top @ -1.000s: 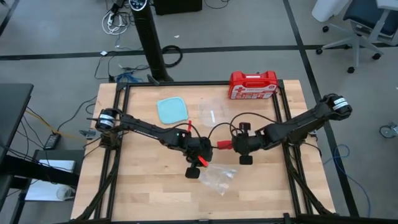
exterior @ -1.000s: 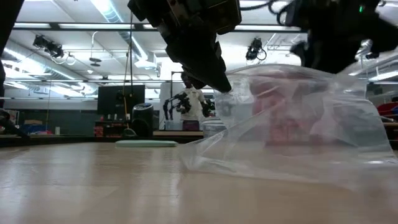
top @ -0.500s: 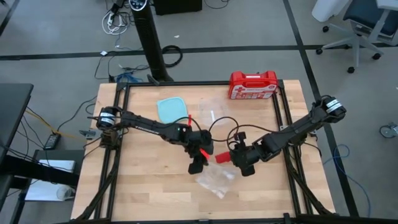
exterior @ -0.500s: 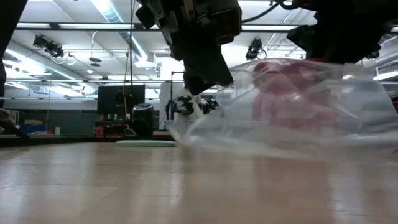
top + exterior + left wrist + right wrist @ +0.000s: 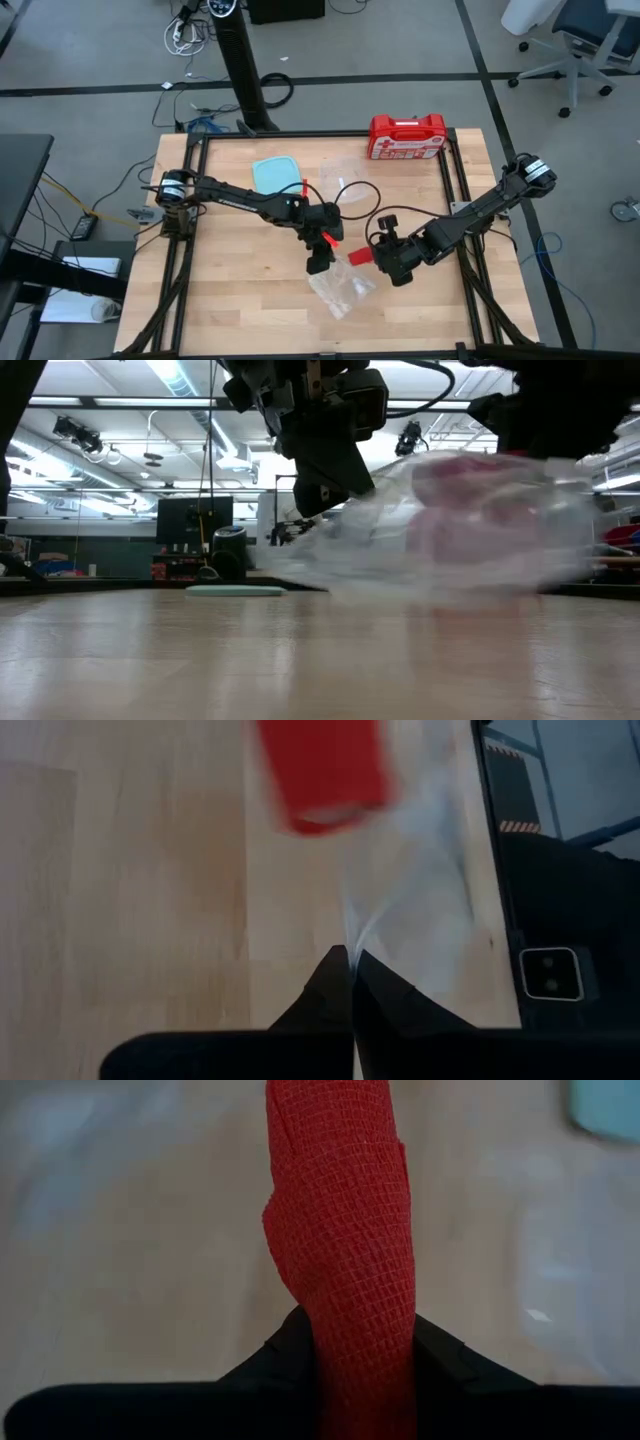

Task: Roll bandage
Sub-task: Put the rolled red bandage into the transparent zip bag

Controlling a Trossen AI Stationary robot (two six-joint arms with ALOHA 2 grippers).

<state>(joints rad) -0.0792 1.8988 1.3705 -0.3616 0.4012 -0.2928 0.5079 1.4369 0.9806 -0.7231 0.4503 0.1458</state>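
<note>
1. Pale butcher-block bench (image 5: 240,290): wood strips, smooth top, edged by a black metal frame; grey floor around it.
2. Light blue container (image 5: 276,176): square, rounded corners, plastic, lying flat toward the far left of the bench top.
3. Left end effector (image 5: 318,262): dark, near the bench's centre, fingers pressed together on a thin edge of the clear bag (image 5: 340,290), as the left wrist view shows.
4. Clear bag: crinkled, glossy transparent film, lifted clear off the wood; it reads as a hazy blur in the low view (image 5: 470,530).
5. Bandage (image 5: 345,1250): bright red, soft woven cloth with a fine grid texture, a narrow band standing up between the right end effector's fingers; in the high view it shows as a small red piece (image 5: 358,256) between the two end effectors, above the bag.
6. Right end effector (image 5: 376,256): dark, just right of centre, clamped on the bandage.
7. Red case (image 5: 407,137): hard plastic, rectangular, white label, at the bench's far edge.
</note>
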